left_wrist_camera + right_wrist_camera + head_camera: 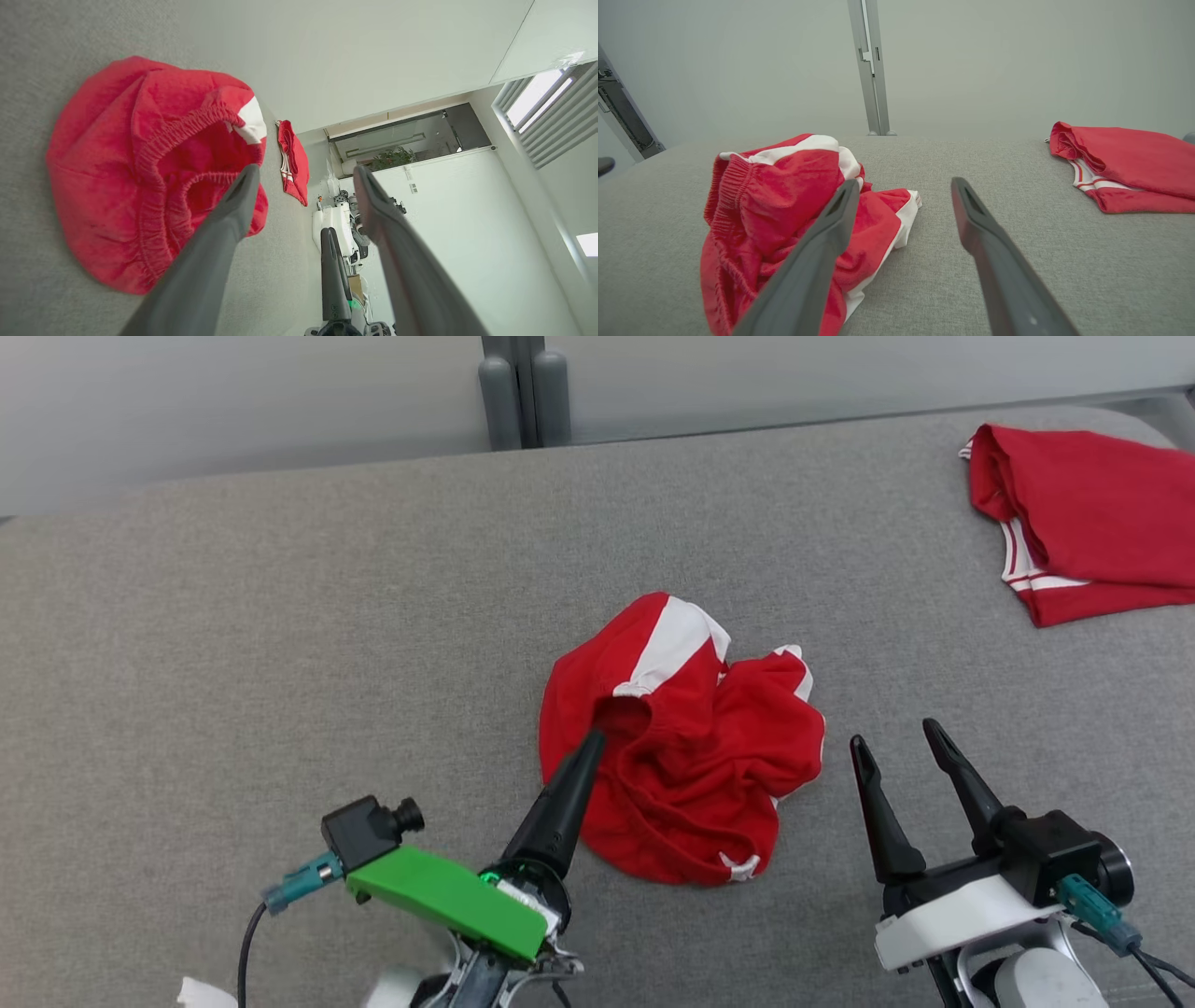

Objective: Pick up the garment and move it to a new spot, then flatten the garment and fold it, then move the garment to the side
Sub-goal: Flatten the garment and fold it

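Item: crumpled red garment (681, 747).
My left gripper (307, 171) at its left edge, right gripper (894, 733) just right; fingers wide, empty.

Both grippers: two long dark tapered fingers, pointed tips. On left gripper (588, 747), bright green cover (446, 899) over wrist; black camera block (369, 828) just beside green cover, teal connector (299, 882) with black cable beside it. On right gripper (894, 733), well apart from green cover: white shell (962, 910), black camera housing (1055, 849) (teal plug too).
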You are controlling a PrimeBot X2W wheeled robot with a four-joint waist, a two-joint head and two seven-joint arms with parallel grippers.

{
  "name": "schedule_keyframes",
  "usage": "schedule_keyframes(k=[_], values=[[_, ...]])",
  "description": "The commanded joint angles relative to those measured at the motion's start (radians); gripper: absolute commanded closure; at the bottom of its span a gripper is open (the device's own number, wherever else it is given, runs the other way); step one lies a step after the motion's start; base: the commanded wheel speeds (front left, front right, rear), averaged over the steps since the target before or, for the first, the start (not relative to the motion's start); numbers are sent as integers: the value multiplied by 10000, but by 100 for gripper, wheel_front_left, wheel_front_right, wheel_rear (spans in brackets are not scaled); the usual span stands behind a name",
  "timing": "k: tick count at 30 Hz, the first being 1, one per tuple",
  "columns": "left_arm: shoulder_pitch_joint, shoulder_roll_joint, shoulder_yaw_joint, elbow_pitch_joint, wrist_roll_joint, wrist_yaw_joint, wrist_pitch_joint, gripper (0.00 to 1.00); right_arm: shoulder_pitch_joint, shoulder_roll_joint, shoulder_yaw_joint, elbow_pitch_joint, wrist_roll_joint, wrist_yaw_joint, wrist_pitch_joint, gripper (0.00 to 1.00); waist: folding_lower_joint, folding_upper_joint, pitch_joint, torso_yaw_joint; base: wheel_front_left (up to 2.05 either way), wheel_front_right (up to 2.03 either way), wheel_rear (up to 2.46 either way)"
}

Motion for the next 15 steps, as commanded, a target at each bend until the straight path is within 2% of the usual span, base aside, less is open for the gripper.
schedule_keyframes(k=[1, 6, 8, 12, 15], values=[[-325, 40, 26, -79, -373, 165, 117, 0, -195, -20, 0, -52, 16, -10, 3, 0, 0, 0, 633, -284, 0, 0, 0], [-879, 40, 39, -325, -2153, 805, 373, 0, -511, 24, -8, -59, 10, -10, 4, 0, 0, 0, 1113, -464, 0, 0, 0], [-1089, 40, 31, -368, -2523, 1026, 401, 0, -618, 41, -19, -64, 24, -10, 4, 0, 0, 0, 1247, -535, 0, 0, 0], [-1379, 41, 8, -235, -2500, 1418, 475, 0, -794, 89, -23, -66, 40, -10, 4, 0, 0, 0, 1461, -670, 0, 0, 0], [-1536, 81, 27, -196, -2412, 1500, 463, 0, -886, 117, -7, -78, 57, -10, 4, 0, 0, 0, 1601, -768, 0, 0, 0]])
